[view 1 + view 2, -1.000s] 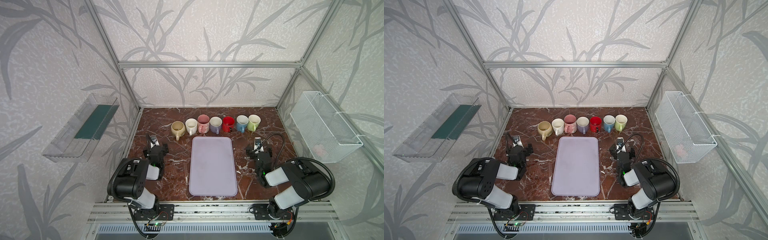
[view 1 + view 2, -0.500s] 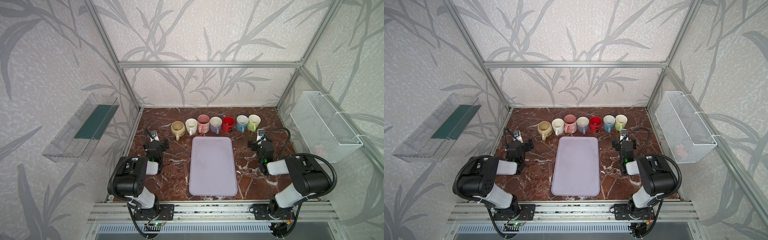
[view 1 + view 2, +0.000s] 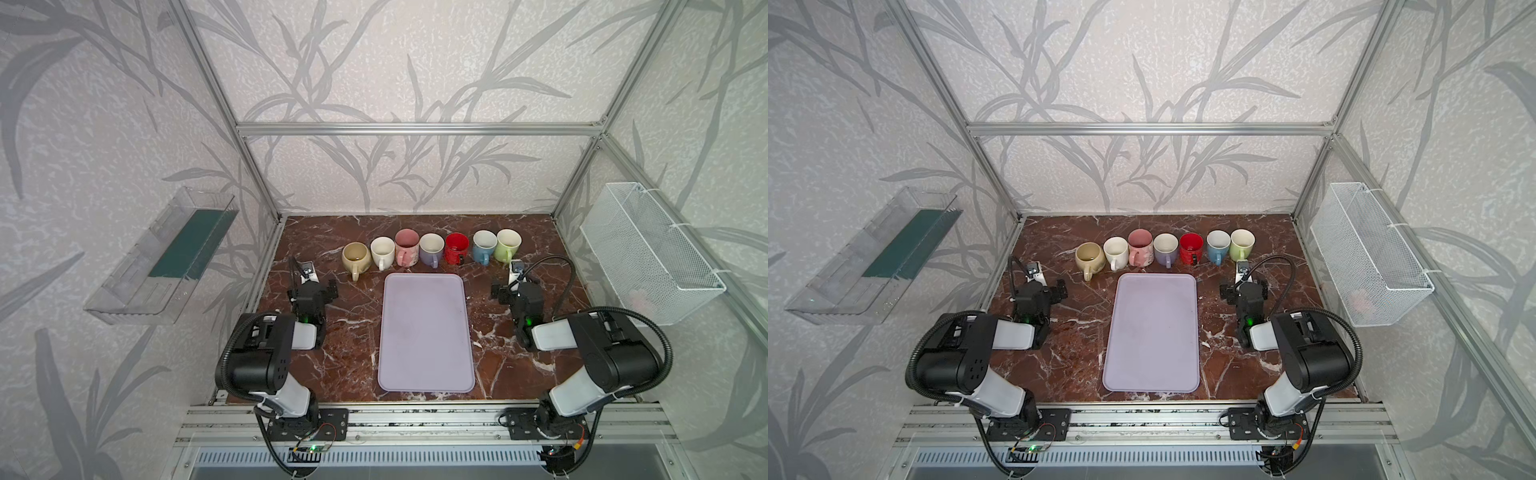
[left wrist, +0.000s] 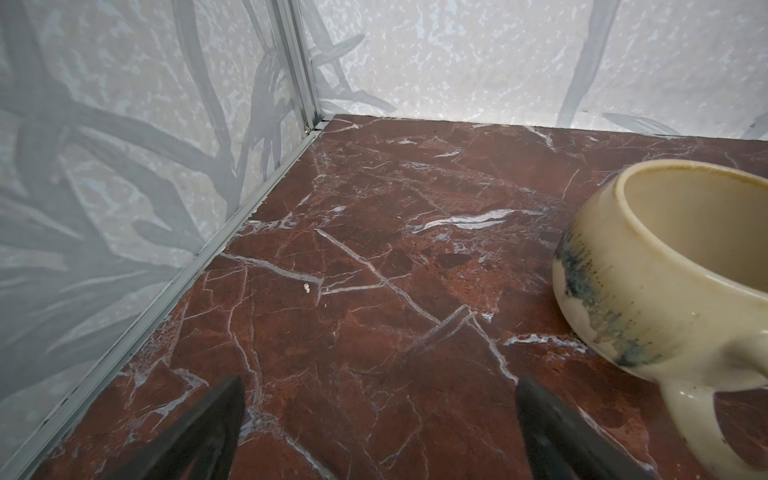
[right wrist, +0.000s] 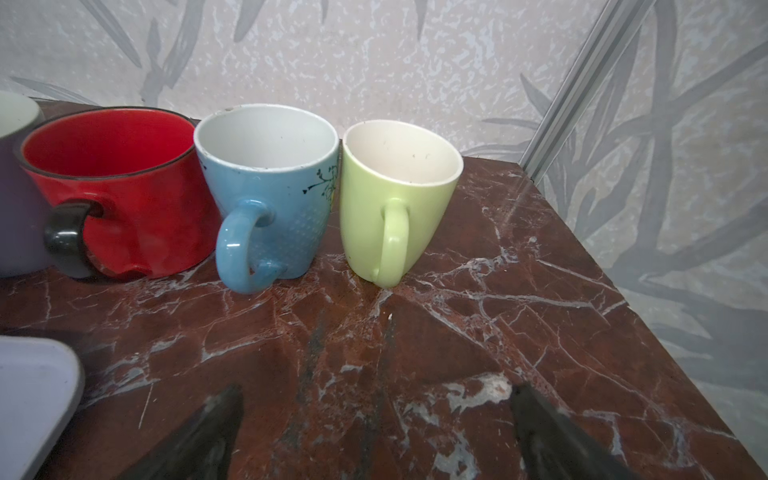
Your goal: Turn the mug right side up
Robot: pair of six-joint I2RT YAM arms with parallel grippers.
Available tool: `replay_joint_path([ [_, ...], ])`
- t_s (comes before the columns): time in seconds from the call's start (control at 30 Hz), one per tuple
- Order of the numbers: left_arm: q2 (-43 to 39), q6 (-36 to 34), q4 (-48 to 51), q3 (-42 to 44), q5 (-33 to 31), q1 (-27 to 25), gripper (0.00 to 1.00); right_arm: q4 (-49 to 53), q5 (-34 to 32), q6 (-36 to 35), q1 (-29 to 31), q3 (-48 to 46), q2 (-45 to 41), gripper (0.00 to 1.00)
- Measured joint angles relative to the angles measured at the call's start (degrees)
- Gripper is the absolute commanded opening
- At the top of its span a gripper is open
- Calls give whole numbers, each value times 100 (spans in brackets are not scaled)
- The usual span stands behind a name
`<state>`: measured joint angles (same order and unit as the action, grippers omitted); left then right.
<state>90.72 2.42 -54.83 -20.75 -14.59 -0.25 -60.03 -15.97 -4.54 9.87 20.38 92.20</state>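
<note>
A: Where is the mug?

B: Seven mugs (image 3: 431, 249) stand in a row at the back of the table (image 3: 353, 332), just behind the tray (image 3: 426, 332). The beige mug (image 4: 665, 266) is at the left end and the green mug (image 5: 395, 199) at the right.

A: Which way do they point?

B: Every mouth faces up, the long axis is vertical, and the handles point toward the tray side. I see none inverted, so the job looks done.

A: And the grippers?

B: The left gripper (image 3: 314, 289) and right gripper (image 3: 516, 287) are both spread wide and empty, one on each side of the tray.

A: Any advice?

B: Check each mug before closing on anything. They sit packed close, so I'd come down over one rim and stay clear of its neighbours.
</note>
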Motion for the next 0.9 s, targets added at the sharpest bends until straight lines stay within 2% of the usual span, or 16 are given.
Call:
replay_joint_path([
  [0.9, 0, -35, 28, 0, 267, -4, 99, 166, 105, 4, -39, 0, 0, 99],
])
